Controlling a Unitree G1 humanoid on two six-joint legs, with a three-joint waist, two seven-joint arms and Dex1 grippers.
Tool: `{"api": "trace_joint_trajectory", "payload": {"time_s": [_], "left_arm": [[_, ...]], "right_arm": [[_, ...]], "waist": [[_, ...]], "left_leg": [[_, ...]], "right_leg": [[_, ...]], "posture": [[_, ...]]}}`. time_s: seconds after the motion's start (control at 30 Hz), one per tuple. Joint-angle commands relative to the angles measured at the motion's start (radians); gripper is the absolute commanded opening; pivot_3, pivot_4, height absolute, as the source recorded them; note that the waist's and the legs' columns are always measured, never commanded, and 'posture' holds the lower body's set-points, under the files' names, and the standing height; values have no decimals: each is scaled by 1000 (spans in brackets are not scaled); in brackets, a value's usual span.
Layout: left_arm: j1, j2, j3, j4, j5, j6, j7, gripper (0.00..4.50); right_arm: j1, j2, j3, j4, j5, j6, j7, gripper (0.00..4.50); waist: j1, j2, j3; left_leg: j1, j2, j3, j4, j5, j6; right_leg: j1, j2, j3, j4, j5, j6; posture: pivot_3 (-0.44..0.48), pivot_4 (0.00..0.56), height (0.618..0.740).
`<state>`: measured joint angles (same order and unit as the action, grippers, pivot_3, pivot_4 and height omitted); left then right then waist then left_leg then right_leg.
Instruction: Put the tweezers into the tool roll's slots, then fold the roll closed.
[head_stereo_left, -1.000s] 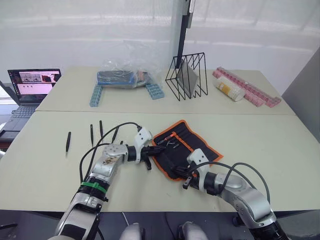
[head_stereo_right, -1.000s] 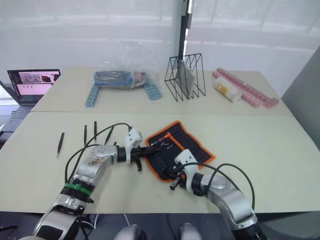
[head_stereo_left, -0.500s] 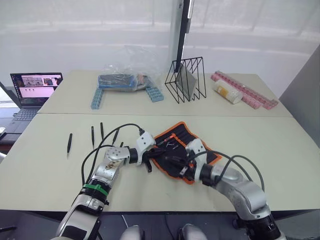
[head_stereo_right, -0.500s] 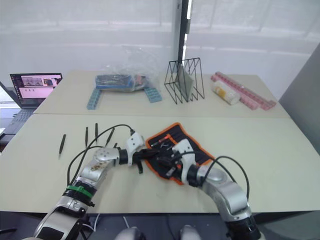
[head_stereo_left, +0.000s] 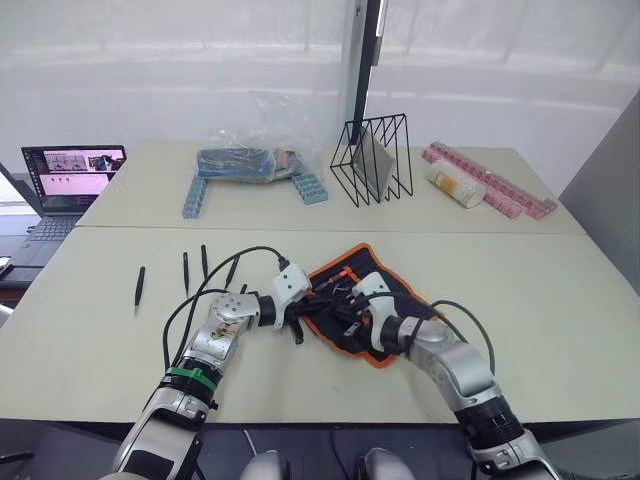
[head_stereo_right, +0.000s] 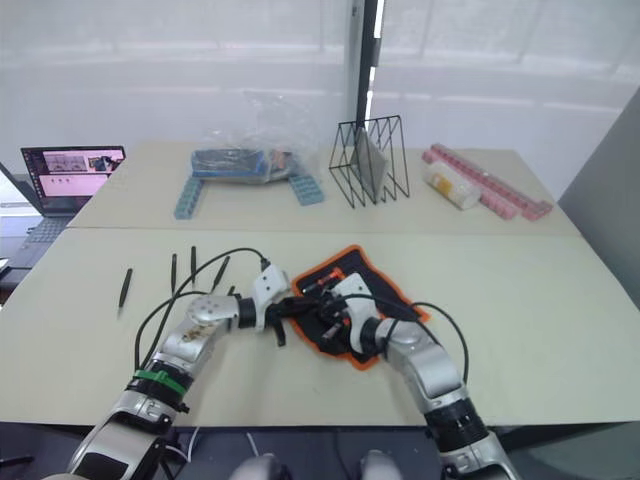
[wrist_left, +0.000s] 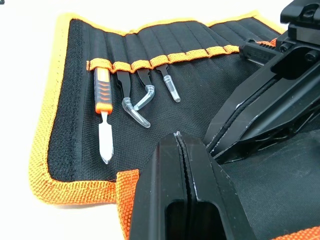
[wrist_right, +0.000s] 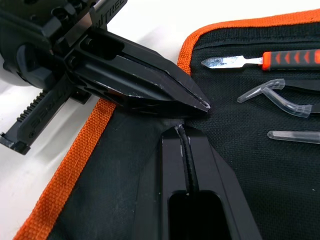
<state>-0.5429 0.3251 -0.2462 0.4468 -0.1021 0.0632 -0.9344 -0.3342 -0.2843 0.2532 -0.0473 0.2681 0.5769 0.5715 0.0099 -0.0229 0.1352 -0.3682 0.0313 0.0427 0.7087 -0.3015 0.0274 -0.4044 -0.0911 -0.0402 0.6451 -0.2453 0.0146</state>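
Left gripper (wrist_left: 182, 137), fingers pressed together with no gap, tips resting on the black inner face of the tool roll (head_stereo_left: 375, 300) near its orange-trimmed edge; nothing visibly pinched between them. Right gripper (wrist_right: 184, 131), fingers likewise pressed shut, tip touching the roll's fabric and meeting the left gripper's tip almost point to point.

Tool roll lying open and flat near the middle of the front table (head_stereo_left: 560, 300), turned at an angle to the table's front edge. Across its inner face, a row of slots (wrist_left: 165, 57) under an orange band. In those slots, an orange-handled blade (wrist_left: 102, 100) and three black tweezers with clear caps (wrist_left: 142, 95), side by side at one end of the row; remaining slots unfilled.

Toward the table's left edge, well apart from the roll, five loose tweezers (head_stereo_left: 184, 269) lying on the bare surface, one (head_stereo_left: 138, 283) set off nearest the edge.

Farther back, a laptop beyond the tables' left edge; on a second table: a clear plastic bag (head_stereo_left: 248, 150) above blue blocks (head_stereo_left: 192, 195), a black wire rack (head_stereo_left: 374, 158) near the middle, and pink strips (head_stereo_left: 500, 185) with a pale cylinder (head_stereo_left: 455, 182) toward the right corner.
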Motion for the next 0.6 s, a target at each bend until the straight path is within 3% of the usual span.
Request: {"api": "trace_joint_trajectory", "payload": {"time_s": [0.03, 0.6], "left_arm": [[30, 16, -26, 50, 50, 19, 4, 26], [40, 27, -33, 32, 51, 17, -1, 26]], "right_arm": [[55, -28, 15, 8, -19, 5, 27, 0], [232, -128, 2, -186, 14, 133, 44, 0]], "waist": [[0, 0, 0], [2, 1, -6]], "left_leg": [[0, 0, 0, 0, 0, 0], [1, 0, 0, -6, 0, 0]], "right_leg": [[0, 0, 0, 0, 0, 0], [1, 0, 0, -5, 0, 0]], "posture": [[0, 150, 725], [0, 150, 725]]}}
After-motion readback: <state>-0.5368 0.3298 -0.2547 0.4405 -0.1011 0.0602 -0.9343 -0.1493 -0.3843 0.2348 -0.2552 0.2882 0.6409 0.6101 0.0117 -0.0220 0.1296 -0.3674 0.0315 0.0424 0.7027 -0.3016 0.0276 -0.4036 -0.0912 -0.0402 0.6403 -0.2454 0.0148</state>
